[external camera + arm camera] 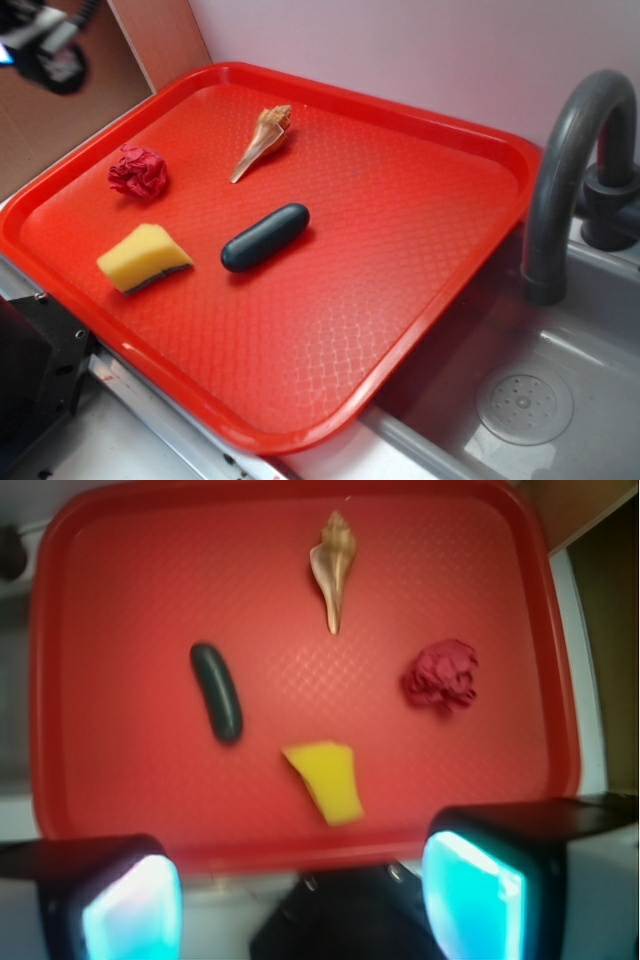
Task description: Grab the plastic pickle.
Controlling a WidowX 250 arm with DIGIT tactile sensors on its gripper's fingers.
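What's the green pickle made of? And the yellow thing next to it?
The pickle looks like smooth hard plastic: even dark teal, rounded ends, faint sheen. The yellow wedge looks like soft sponge foam: matte, with a thin darker layer on its underside, probably a scrub pad.

Red tray (420,330), textured surface, raised rim, set partly over a grey sink (560,400).
Plastic pickle (265,237): dark teal capsule, lying flat near the tray's middle, apart from all else.
Yellow sponge wedge (143,257): just beside the pickle, toward the tray's left edge.
Crumpled red wad (138,172): near the left edge.
Tan seashell (264,140): toward the far edge.
Grey faucet (570,160): curved, past the tray's right edge.
Gripper (45,45): blurred, beyond the far-left corner; jaws open.
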